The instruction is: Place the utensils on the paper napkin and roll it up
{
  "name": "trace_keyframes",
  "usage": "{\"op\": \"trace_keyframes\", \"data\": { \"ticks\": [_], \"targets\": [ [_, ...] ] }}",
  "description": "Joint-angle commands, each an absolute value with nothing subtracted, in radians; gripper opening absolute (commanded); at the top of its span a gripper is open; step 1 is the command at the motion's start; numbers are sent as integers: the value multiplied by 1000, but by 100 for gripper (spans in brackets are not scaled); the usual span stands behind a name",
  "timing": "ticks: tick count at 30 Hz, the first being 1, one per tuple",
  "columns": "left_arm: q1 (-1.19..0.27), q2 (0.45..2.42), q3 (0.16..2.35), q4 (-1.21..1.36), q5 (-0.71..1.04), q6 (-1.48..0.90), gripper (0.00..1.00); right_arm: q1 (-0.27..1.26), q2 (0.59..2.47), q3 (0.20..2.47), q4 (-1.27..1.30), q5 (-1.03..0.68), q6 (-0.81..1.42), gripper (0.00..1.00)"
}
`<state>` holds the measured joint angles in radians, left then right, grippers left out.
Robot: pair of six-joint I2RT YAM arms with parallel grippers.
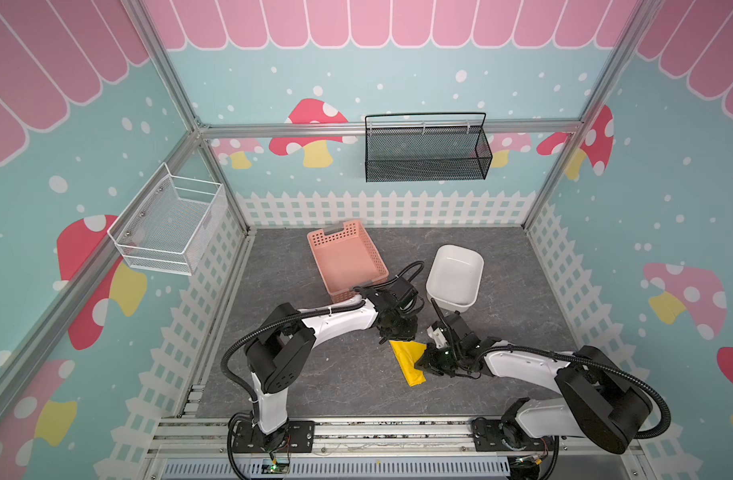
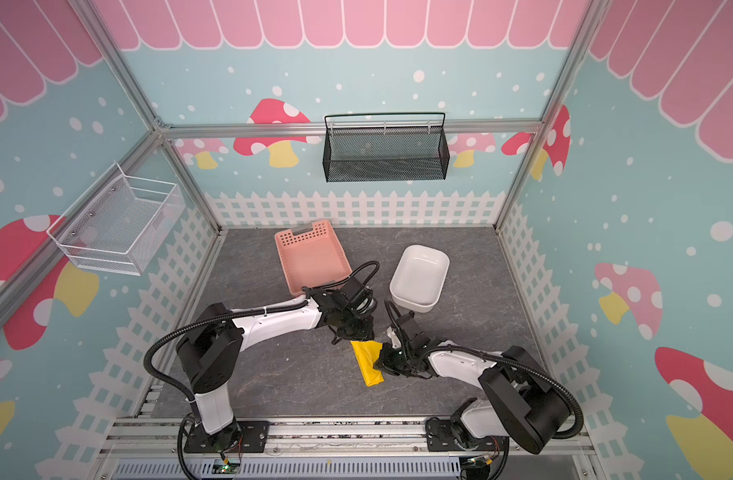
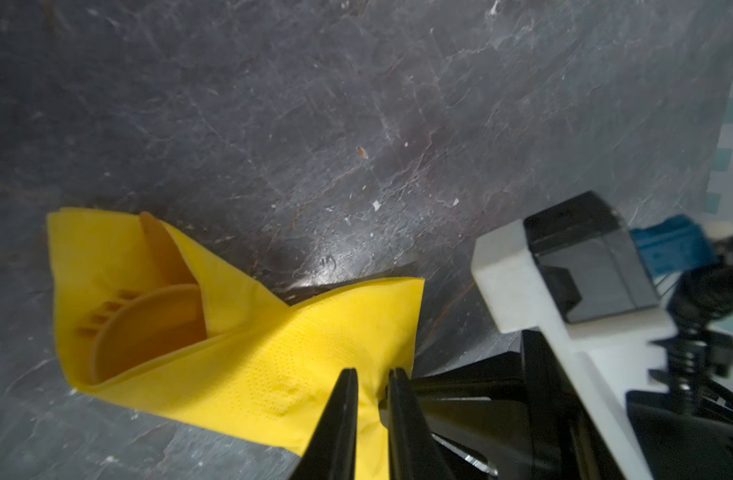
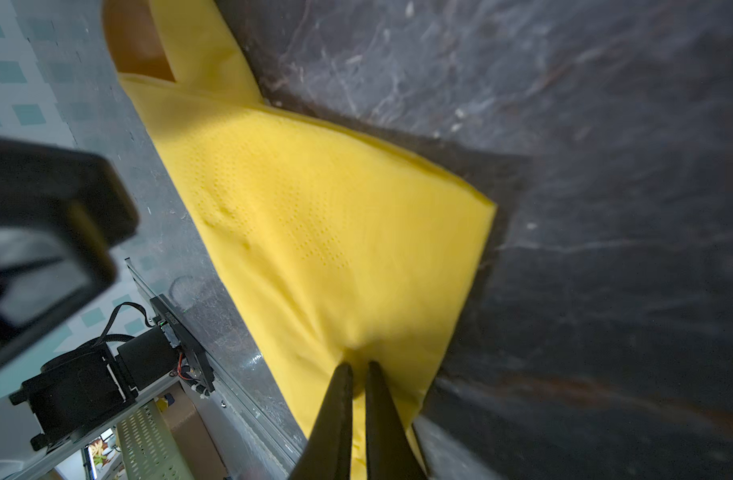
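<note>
The yellow paper napkin [image 1: 406, 362] [image 2: 367, 362] lies folded over on the dark table between both arms. Inside its open fold the orange utensils show: a round spoon bowl [image 3: 148, 328] and fork tines [image 3: 103, 316]. An orange piece also peeks from the napkin's far end [image 4: 136, 45]. My left gripper [image 3: 373, 378] [image 1: 392, 338] is still closing just above the napkin [image 3: 248, 353] at its far end. From the right side, my right gripper [image 4: 358, 368] [image 1: 421, 363] is shut on the napkin [image 4: 315, 216], the paper bunched at its tips.
A pink perforated basket [image 1: 346, 259] and a white tub [image 1: 454, 274] stand just behind the grippers. A black mesh basket [image 1: 427, 149] hangs on the back wall and a white wire basket [image 1: 169, 226] on the left wall. The right arm's wrist block [image 3: 564, 291] sits close beside the left gripper.
</note>
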<state>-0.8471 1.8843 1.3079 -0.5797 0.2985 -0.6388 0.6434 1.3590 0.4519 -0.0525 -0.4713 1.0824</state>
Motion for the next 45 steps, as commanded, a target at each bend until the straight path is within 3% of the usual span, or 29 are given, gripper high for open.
{"op": "trace_keyframes", "data": {
  "ticks": [1,11,31,45],
  "targets": [
    [-851,1918,1283,-607,269,-621,16,653,1373,431,-108,-436,1109,10],
    [-851,1986,1274,-606,238,-596,16,652,1364,460,-105,-438,1074,14],
    [-851,1988,1258,-601,239,-588,15,643,1450,655,-326,-423,728,25],
    [-851,1993,1259,-600,242,-595,15,643,1486,620,-298,-522,721,28]
  ]
}}
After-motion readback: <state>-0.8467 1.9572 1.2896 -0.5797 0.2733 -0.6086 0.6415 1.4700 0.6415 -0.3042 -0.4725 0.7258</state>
